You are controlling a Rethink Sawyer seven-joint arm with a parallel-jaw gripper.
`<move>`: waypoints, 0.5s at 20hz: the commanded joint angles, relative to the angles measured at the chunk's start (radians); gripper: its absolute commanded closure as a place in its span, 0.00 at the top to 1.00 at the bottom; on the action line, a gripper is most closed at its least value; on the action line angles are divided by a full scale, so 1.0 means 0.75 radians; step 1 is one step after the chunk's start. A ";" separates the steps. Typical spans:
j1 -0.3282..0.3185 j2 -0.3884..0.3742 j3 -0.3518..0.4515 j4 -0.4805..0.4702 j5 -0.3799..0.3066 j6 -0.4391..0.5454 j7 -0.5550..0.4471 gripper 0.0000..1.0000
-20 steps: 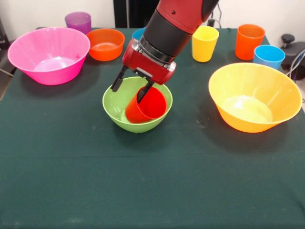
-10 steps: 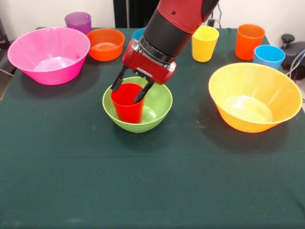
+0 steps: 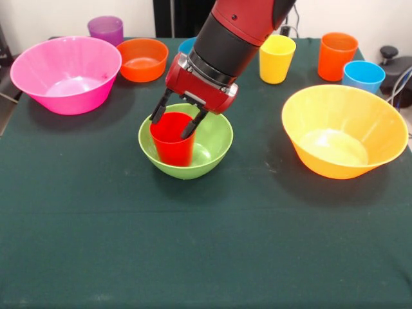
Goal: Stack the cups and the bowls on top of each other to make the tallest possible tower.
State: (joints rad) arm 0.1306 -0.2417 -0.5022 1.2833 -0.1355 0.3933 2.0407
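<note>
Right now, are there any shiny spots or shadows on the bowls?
In the front view, yes: the pink bowl and the yellow-orange bowl each have a pale shiny patch at the bottom, the green bowl has a fainter one beside the red cup, and soft dark shadows lie on the cloth under the bowls.

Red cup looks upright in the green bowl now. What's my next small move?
Probably lift the gripper straight up. The red cup stands upright, mouth up, inside the green bowl, with one finger inside its rim, so sideways motion could tip it.
</note>
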 commanded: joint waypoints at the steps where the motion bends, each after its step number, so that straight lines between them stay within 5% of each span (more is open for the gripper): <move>1: -0.006 0.028 0.193 0.009 -0.044 0.060 -0.001 1.00; 5: -0.010 -0.049 0.209 0.050 -0.037 0.138 -0.045 1.00; 10: -0.051 -0.400 0.293 0.237 -0.004 0.384 -0.215 1.00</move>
State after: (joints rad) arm 0.1208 -0.3521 -0.4481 1.3440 -0.1359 0.4668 2.0407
